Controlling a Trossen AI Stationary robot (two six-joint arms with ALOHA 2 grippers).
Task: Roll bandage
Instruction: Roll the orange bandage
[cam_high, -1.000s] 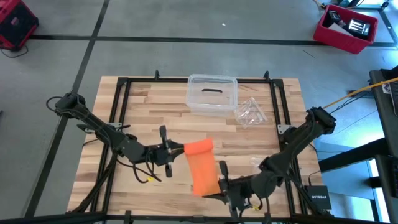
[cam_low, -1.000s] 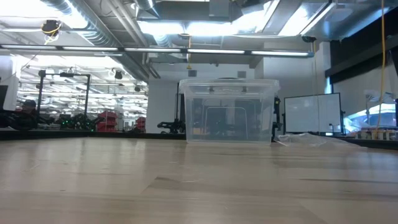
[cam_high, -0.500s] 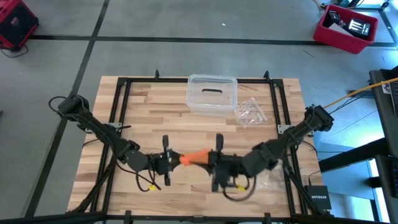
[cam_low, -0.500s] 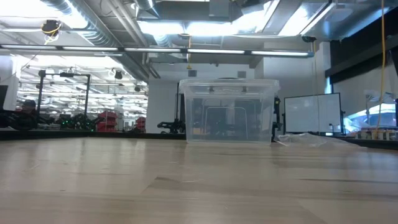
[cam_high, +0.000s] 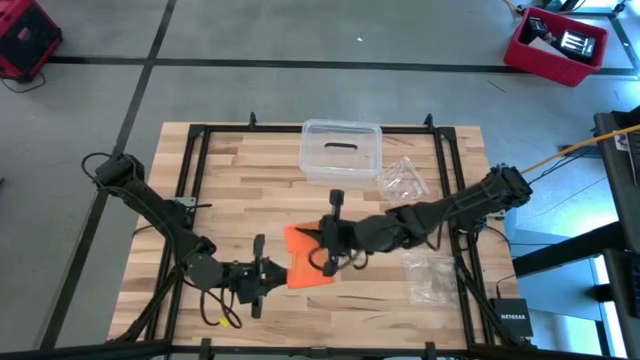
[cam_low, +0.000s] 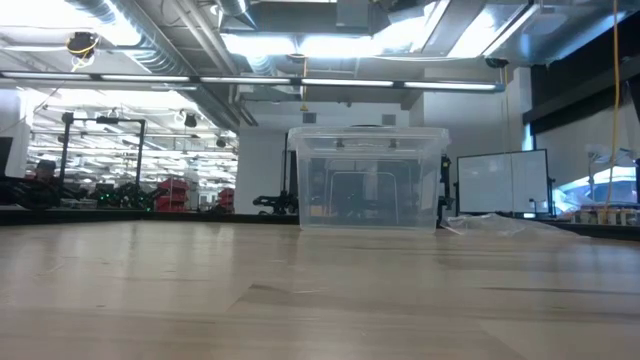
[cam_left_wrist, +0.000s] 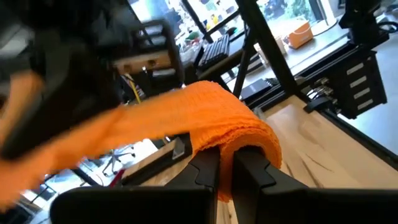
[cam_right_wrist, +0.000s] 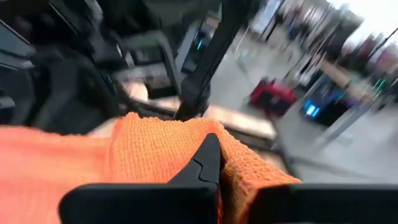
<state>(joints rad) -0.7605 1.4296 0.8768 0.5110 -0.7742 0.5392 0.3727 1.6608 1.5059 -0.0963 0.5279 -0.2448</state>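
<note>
From above, the bandage (cam_high: 305, 260) hangs stretched between the two arms over the near middle of the table (cam_high: 230, 180). The left gripper (cam_high: 270, 278) pinches its near end, the right gripper (cam_high: 322, 238) its far end, presumably to keep the strip taut for rolling. The clear box (cam_high: 341, 150) and a plastic bag (cam_high: 403, 180) sit side by side at the far side.

At table height, only the box (cam_low: 368, 178) and a plastic bag show; no arms, no bandage.

The left wrist camera shows its jaws clamped together on orange fabric (cam_left_wrist: 217, 130).

The right wrist camera likewise: fingers closed on the folded cloth (cam_right_wrist: 155, 155).
</note>
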